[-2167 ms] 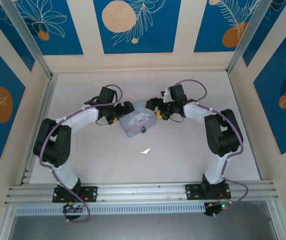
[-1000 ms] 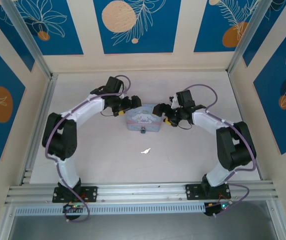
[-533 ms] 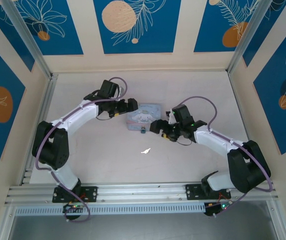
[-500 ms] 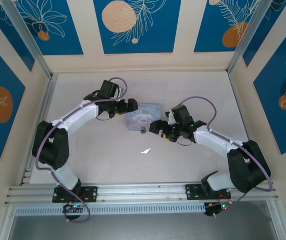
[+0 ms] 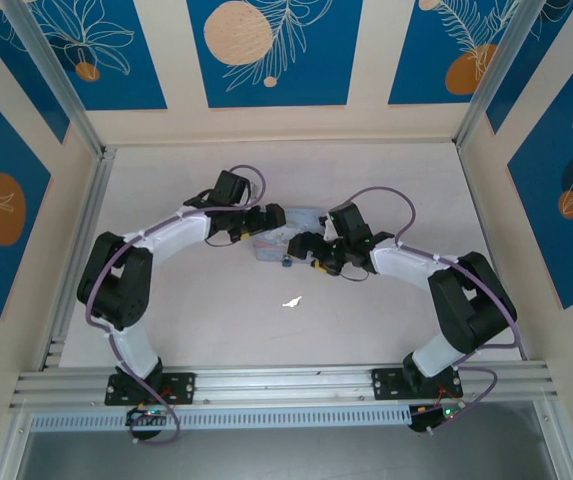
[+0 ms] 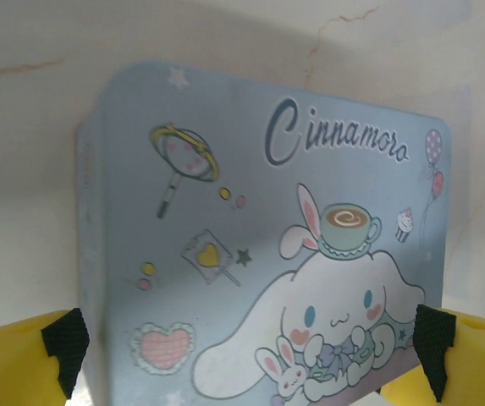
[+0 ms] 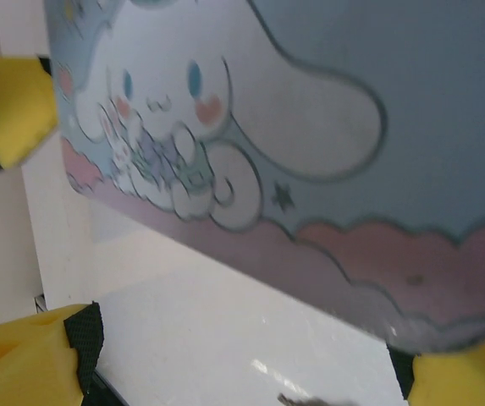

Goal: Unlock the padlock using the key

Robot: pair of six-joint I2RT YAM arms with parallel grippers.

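**Q:** Padlock, small, dark, blue-tinged metal (image 5: 284,262): unlocked?

**A:** Judged not. It sits at the near side of the pale blue cartoon-printed tin box (image 6: 225,169). The thin silvery-white key (image 5: 292,301) lies well apart on the desk (image 5: 186,320), unheld; everything is left to do.

**Q:** Claws?

**A:** Left claw (image 5: 269,221) released, spread astride the tin box. Right claw (image 5: 306,250) released beside it, grasping nothing. Shackle and keyhole are too small to read, and contact with the tin box is uncertain.
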